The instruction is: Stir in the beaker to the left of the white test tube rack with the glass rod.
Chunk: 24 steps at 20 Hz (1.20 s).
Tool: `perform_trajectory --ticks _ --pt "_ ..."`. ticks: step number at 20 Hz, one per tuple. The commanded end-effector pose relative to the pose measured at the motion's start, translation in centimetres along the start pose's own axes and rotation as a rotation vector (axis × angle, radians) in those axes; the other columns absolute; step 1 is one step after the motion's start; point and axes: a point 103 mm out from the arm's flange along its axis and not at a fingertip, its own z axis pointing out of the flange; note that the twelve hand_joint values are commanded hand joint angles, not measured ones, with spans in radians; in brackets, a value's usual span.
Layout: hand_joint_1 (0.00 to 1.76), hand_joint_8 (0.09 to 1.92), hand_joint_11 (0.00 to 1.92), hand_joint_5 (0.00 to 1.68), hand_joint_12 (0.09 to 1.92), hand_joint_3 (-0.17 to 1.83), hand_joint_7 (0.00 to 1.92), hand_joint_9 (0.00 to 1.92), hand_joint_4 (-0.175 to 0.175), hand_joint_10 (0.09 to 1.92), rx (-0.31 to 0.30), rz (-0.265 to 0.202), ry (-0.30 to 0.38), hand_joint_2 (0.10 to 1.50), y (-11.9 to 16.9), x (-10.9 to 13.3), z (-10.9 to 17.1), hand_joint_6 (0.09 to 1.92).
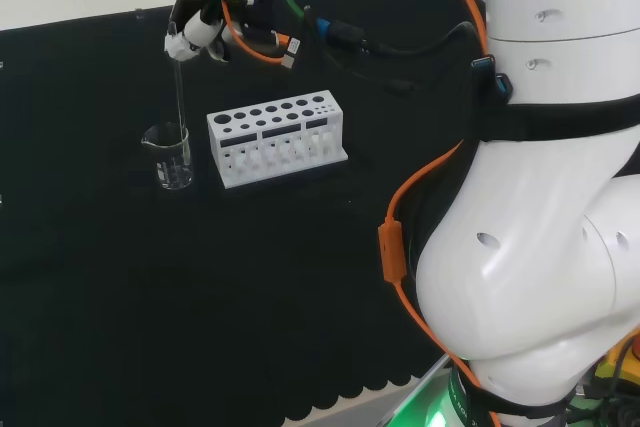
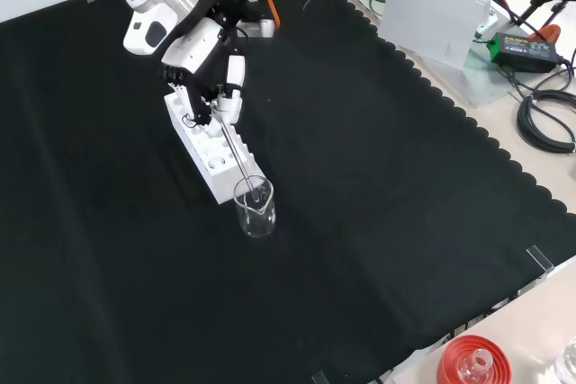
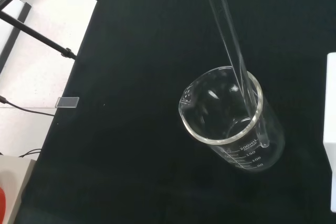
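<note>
The robot hand (image 1: 205, 32) pinches the upper end of the glass rod (image 1: 179, 97) between curled fingers, which leaves the rest of the rod free to hang down into the beaker (image 1: 170, 155). The beaker stands upright on the table (image 1: 120, 297), just left of the white test tube rack (image 1: 276, 138) in the head view (in the front view it sits nearer than the rack). In the wrist view the rod's lower end lies inside the rim, near the wall. Gripping high likely keeps the fingers clear of the glass rim during stirring.
</note>
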Motion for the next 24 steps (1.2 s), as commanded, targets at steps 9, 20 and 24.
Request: perform_trajectory --ticks 9,20,24 --pt "1.31 0.94 1.60 1.12 0.78 -0.17 1.21 1.74 -0.175 0.62 -0.017 -0.017 -0.006 1.12 -1.0 1.3 -0.6 0.51" --pt "1.31 0.94 1.60 1.12 0.78 -0.17 1.21 1.74 -0.175 0.62 -0.014 -0.024 -0.011 1.12 -0.8 2.2 -0.4 0.51" --pt "1.31 0.94 1.60 1.12 0.78 -0.17 1.21 1.74 -0.175 0.62 -0.015 -0.025 -0.012 1.12 -0.8 2.2 -0.4 0.51"
